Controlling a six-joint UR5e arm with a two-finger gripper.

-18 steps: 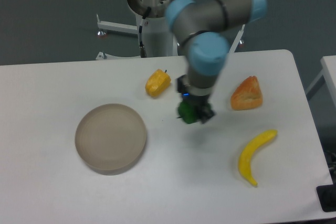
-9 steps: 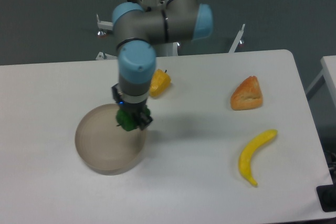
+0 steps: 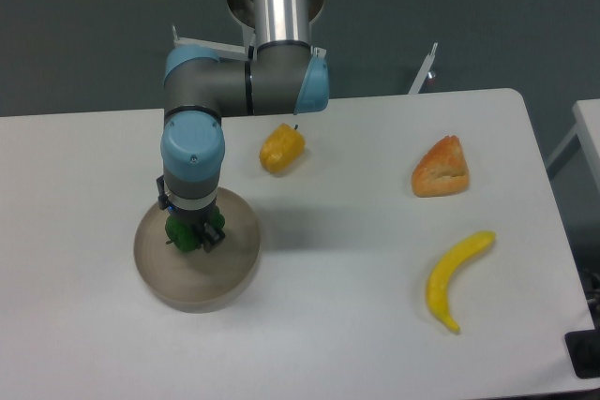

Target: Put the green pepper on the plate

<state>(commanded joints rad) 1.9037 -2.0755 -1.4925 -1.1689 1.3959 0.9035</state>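
Observation:
The green pepper point(image 3: 187, 235) is small, dark green and glossy. My gripper point(image 3: 194, 233) is shut on it and holds it over the middle of the plate point(image 3: 239, 259), a round beige-grey dish at the table's left. I cannot tell whether the pepper touches the plate's surface. The arm's wrist hides the top of the pepper and part of the plate.
A yellow-orange pepper point(image 3: 281, 148) lies behind and right of the plate. An orange wedge-shaped piece point(image 3: 441, 168) lies at the right, and a banana point(image 3: 453, 278) in front of it. The robot's base column point(image 3: 278, 7) stands at the table's back edge.
My gripper has carried the green pepper leftward from the table's middle, past the plate's right rim, to over the plate's middle, and it is lower now.

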